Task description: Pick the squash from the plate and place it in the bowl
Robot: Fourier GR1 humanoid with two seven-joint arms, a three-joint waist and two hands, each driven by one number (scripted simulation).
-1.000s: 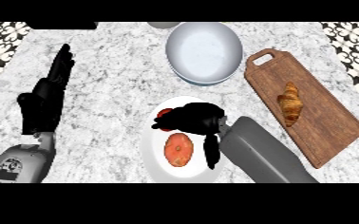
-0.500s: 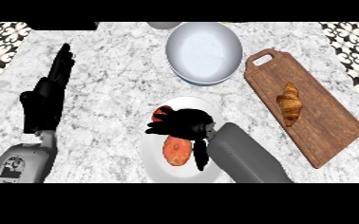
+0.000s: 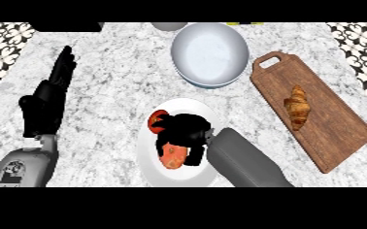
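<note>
Orange squash [image 3: 172, 156] lies on the white plate [image 3: 147, 167] near the lower middle of the counter, and the black right hand [image 3: 185, 131] sits right over it, fingers curled down around its upper part so that much of the squash is hidden; whether the fingers have closed fully on it I cannot tell for sure, but they look wrapped round it. A red piece [image 3: 156, 120] lies on the same plate just beside the fingers. The pale bowl [image 3: 210, 54] stands well apart, further up the counter. The left hand [image 3: 46, 102] rests open at the left, fingers straight. The likely trouble is the hold itself: with the squash gripped near one end, it could pivot or slip out during the lift. The curled fingers could also nudge the red piece or drag the plate. On the way over, a low carry could clip the bowl's near rim.
</note>
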